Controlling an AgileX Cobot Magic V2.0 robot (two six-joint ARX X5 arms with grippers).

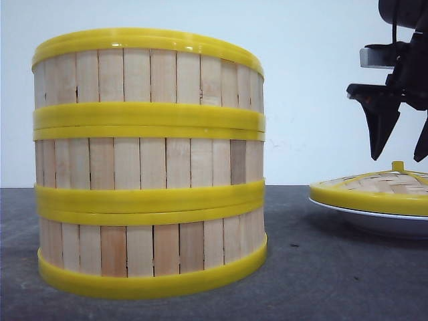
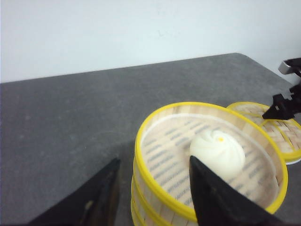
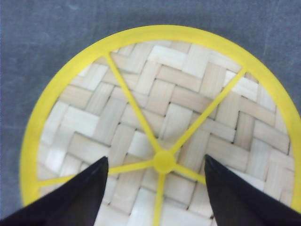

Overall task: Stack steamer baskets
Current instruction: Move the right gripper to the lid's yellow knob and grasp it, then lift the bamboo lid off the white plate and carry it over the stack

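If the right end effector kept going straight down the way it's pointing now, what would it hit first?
Most likely the domed woven lid. The right end effector hangs open directly above it, fingers either side of the yellow knob, so the knob probably passes between them before they touch the weave. The gap is hard to judge.

Pale-slatted, yellow-rimmed steamer baskets [image 1: 148, 164]; herringbone-woven lid [image 3: 164, 127]

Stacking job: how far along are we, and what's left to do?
Stacking looks done: three steamer baskets stand as one tower, a steamed bun in the top one. In hand: the right pincer hangs open above the lid's knob. The lid lies on the white plate; capping the tower probably remains.
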